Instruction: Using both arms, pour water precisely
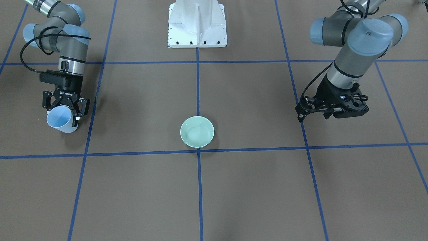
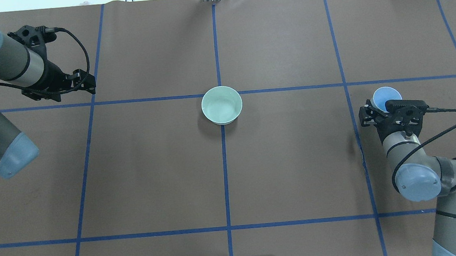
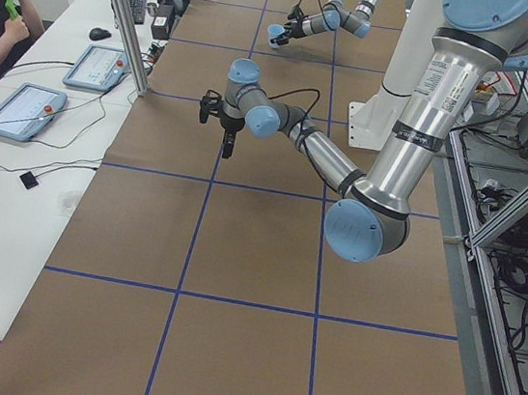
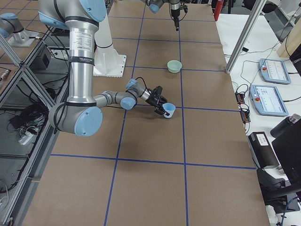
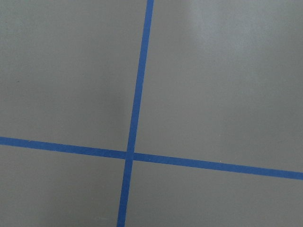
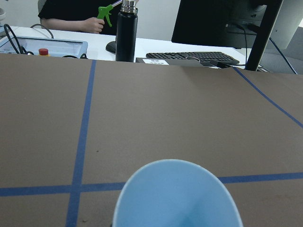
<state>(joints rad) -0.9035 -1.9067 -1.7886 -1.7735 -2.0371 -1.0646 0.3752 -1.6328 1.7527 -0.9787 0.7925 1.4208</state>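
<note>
Between the right gripper's (image 1: 65, 112) fingers, a light blue cup (image 1: 59, 122) was clamped. The left gripper (image 1: 301, 114) had its fingers wide open, empty. A pale green bowl (image 1: 197, 132) sat well apart from both, between the right arm (image 1: 72, 43) and the left arm (image 1: 354, 50).

Table top: brown sheet (image 2: 154, 170), gridded with blue tape (image 2: 226, 185). White bench (image 3: 11, 193) along the operators' side carries 2 touch panels (image 3: 22, 110), keyboard (image 6: 191, 57), black bottle (image 6: 127, 35), dark monitor (image 6: 218, 21). Aluminium post (image 3: 122, 18) stands at its edge. Wall (image 6: 151, 19) behind looks off-white, though little shows. Light even; shadows soft.
</note>
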